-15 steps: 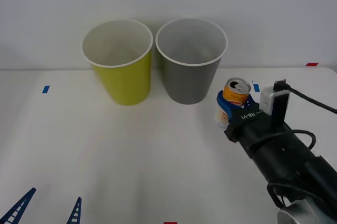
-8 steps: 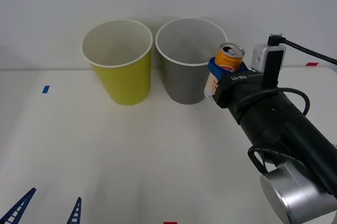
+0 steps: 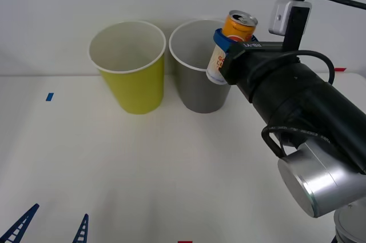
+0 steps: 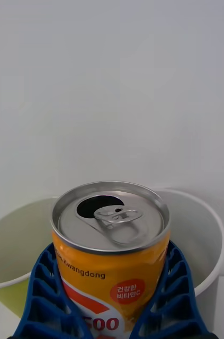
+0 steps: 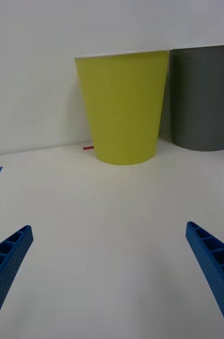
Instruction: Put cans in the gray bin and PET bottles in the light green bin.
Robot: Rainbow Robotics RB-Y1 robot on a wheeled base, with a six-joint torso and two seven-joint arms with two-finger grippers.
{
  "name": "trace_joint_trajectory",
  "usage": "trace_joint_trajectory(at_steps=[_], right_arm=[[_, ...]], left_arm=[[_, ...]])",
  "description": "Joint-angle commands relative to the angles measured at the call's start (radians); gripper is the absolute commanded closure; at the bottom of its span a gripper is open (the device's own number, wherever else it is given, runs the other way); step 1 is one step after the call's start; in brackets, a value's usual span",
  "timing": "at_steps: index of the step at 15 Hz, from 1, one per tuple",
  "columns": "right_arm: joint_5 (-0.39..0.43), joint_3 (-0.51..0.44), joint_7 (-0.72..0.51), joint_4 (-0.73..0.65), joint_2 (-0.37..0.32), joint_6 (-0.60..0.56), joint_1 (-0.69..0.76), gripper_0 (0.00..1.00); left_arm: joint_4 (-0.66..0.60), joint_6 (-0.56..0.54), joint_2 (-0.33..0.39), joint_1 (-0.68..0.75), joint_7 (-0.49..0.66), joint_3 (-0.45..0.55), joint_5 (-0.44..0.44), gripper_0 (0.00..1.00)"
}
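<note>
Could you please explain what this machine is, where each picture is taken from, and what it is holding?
This is a wheeled robot with two arms, each ending in a two-fingered claw. One picture looks down from above the arms at a white table. The other two come from small cameras on the wrists.

On the table stand two tall bins side by side: a yellow-green bin and a gray bin.

The right claw is shut on a small orange drink can, held in the air by the gray bin's rim. Its wrist camera shows the can's silver top, already opened, between the blue fingers.

The left claw waits low over the near table, fingers open, holding nothing.
</note>
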Motion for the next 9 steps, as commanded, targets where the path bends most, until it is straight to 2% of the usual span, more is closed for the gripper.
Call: trace_joint_trajectory(at_steps=[1,3,5,7,9], right_arm=[[-0.069,-0.054,-0.004,0.033,0.026,0.058,-0.085,1.0],[-0.081,-0.073,0.01,0.097,0.041,0.056,-0.139,1.0],[-0.127,-0.105,0.033,0.174,0.069,0.053,-0.203,1.0],[-0.141,-0.117,0.119,0.243,0.083,0.027,-0.249,1.0],[-0.202,-0.142,0.189,0.309,0.095,-0.007,-0.278,1.0]], left_arm=[[0.0,0.0,0.0,0.0,0.0,0.0,0.0,0.0],[0.0,0.0,0.0,0.0,0.0,0.0,0.0,0.0],[0.0,0.0,0.0,0.0,0.0,0.0,0.0,0.0],[0.0,0.0,0.0,0.0,0.0,0.0,0.0,0.0],[0.0,0.0,0.0,0.0,0.0,0.0,0.0,0.0]])
